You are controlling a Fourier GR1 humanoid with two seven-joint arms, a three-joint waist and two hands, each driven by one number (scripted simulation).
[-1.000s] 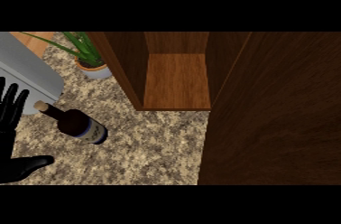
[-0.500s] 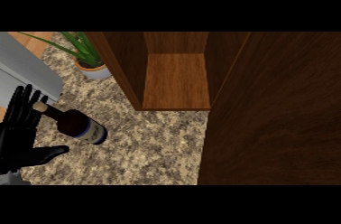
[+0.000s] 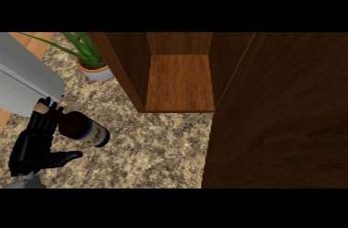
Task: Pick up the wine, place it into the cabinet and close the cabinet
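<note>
Left hand (image 3: pixel 37 146) at desk's 8 o'clock, fingers curling, thumb out toward 3 o'clock, nothing gripped yet. Wine bottle (image 3: pixel 81 128) stands just beside fingers at their 3 o'clock, neck against fingertips; touching or not, cannot tell. Cabinet (image 3: pixel 180 82) open at 12 o'clock, door (image 3: pixel 282 112) swung out at 3 o'clock, potted plant (image 3: pixel 92 64) at 11. Likely glass: stiff, smooth, fragile, bottom-heavy, tips easily. Best hold round wide body at label, not thin neck. Right hand out of view
</note>
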